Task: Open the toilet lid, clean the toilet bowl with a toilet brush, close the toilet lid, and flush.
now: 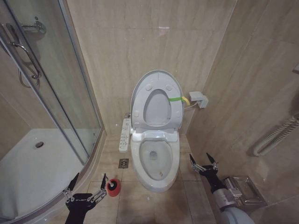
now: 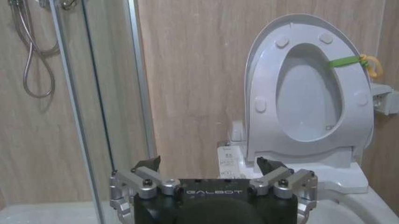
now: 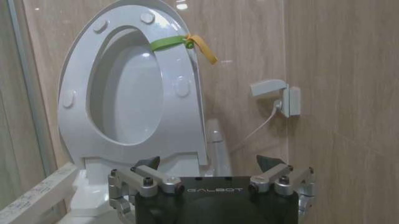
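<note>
Glossy oval toilet lid point(image 1: 157, 99) upright; ceramic toilet bowl point(image 1: 154, 161) exposed.

The left gripper point(image 1: 87, 184) is showing a flat black body with white "GALBOT" lettering across it, silver metal link arms joined by round screws, and dark pointed fingertips point(image 2: 149, 163). The right gripper point(image 1: 203, 161) is wearing the same build: black plate, same white lettering, bright metal knuckles with bolt heads, dark tips point(image 3: 269, 162). Behind it, the right arm point(image 1: 229, 198) is running from a black wrist into rounded silver-grey segments.
</note>
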